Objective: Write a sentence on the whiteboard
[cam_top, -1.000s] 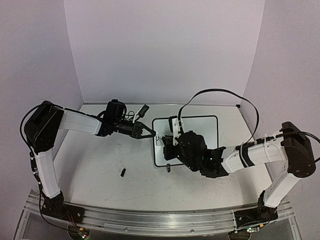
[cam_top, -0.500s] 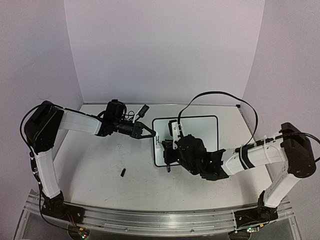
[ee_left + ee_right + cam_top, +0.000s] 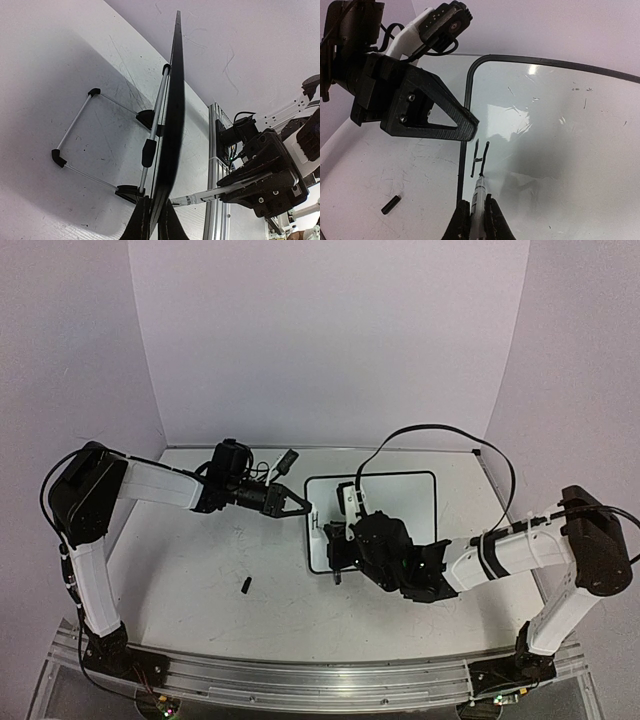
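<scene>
The whiteboard (image 3: 400, 500) stands tilted on its wire stand (image 3: 75, 135), right of the table's centre. My left gripper (image 3: 303, 508) is shut on the board's left edge; the left wrist view shows the black frame (image 3: 172, 115) edge-on, pinched at my left gripper (image 3: 154, 222). My right gripper (image 3: 479, 220) is shut on a white marker (image 3: 479, 192). The marker's tip touches the board at the foot of a black "H" (image 3: 479, 159) near the left frame. That one letter is all of the sentence on the board. From above, my right gripper (image 3: 340, 543) hangs over the board's lower left part.
A small black marker cap (image 3: 246, 585) lies on the table left of the board, also visible in the right wrist view as the cap (image 3: 391, 204). A black cable (image 3: 430, 430) loops over the board from the right arm. Purple walls close in three sides.
My right gripper has shifted slightly left and toward the near edge with the marker. The left gripper and the board have not moved.
</scene>
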{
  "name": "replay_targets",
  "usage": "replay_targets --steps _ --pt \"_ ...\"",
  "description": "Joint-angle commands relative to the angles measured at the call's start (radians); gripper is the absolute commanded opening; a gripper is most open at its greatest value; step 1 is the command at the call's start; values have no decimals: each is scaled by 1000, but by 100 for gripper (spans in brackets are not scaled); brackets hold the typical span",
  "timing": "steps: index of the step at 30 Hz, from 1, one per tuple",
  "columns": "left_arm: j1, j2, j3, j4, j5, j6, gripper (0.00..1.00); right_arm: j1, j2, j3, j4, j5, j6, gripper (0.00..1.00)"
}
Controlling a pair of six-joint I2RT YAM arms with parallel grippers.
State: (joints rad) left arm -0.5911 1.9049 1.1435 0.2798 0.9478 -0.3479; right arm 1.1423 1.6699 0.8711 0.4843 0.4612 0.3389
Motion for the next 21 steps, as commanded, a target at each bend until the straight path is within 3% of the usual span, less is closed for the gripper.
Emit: replay_targets --steps 1,7,21 --pt "-12 -43 -8 -10 47 -34 0 2 -64 -13 -1 -8 1 0" --pt "-12 -45 -7 -10 48 -35 0 -15 -149 -65 8 -16 30 0" --pt "-13 -41 -8 -10 48 -34 0 -34 -86 -37 52 -31 14 0"
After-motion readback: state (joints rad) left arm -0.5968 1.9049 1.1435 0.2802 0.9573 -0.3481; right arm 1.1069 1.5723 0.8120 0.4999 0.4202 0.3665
